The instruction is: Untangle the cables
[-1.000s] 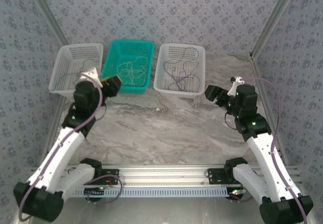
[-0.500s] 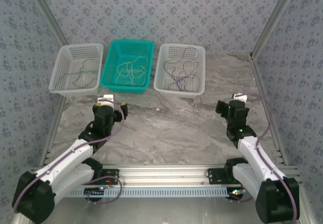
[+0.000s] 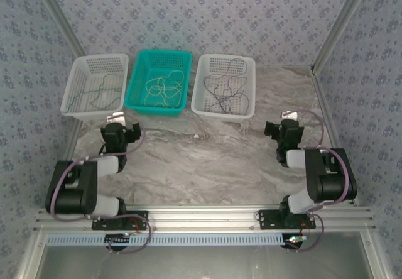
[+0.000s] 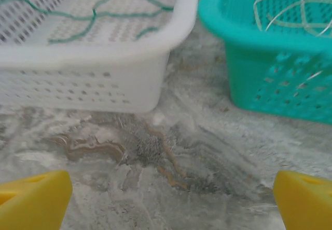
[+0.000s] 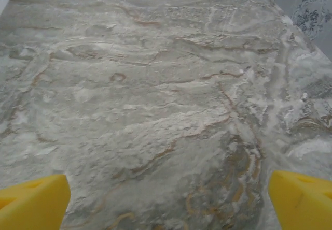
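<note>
Now left tool (image 4: pixel 166 201), right tool (image 5: pixel 166 201) pulled back from cables (image 3: pixel 162 89), both open.

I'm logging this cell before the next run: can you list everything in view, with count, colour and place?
left basket: one, white, back left of table
green cable: count unclear, green, loose inside left basket
middle basket: one, teal, between the white ones
pale cables: several, whitish, curled inside middle basket
right basket: one, white, back right of centre
dark cables: several, dark, curled inside right basket
table: one, grey marble pattern, under everything
rail: one, silver, near edge
left arm: one, white and black, folded at near left
right arm: one, white and black, folded at near right
left claw: yellow fingers, open, holding nothing
right claw: yellow fingers, open, holding nothing
</note>
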Controlling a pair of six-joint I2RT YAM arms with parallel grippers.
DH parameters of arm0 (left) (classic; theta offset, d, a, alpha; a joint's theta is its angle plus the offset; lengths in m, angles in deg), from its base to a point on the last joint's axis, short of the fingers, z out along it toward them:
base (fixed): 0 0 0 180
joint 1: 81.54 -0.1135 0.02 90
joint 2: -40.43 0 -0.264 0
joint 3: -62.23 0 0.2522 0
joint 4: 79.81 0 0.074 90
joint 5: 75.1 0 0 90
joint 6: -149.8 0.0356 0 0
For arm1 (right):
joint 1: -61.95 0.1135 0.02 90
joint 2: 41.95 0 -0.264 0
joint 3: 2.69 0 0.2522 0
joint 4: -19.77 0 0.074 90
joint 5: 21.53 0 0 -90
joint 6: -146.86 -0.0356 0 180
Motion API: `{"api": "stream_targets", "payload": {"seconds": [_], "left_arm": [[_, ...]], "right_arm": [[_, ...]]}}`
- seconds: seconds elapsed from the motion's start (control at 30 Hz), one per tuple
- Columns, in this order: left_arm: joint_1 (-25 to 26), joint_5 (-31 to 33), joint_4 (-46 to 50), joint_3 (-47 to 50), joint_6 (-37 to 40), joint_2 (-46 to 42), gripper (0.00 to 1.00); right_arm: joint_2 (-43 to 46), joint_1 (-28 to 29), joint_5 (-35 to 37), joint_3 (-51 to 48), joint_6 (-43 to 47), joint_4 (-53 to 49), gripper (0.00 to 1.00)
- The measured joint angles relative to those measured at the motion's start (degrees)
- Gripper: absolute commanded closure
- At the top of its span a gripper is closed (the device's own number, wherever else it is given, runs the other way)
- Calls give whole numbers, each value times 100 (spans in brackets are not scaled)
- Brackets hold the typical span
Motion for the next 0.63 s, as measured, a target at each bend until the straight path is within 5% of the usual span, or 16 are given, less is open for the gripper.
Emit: {"api": "stream_targets", "payload": {"seconds": [0.1, 0.63], "left_arm": [[-278, -345, -116, -59, 7, 599, 1], [-243, -750, -330, -267, 109, 610, 1]], "right_arm": [[-57, -138, -295, -66, 153, 166, 0], [-57, -90, -791, -63, 328, 476, 0]]}}
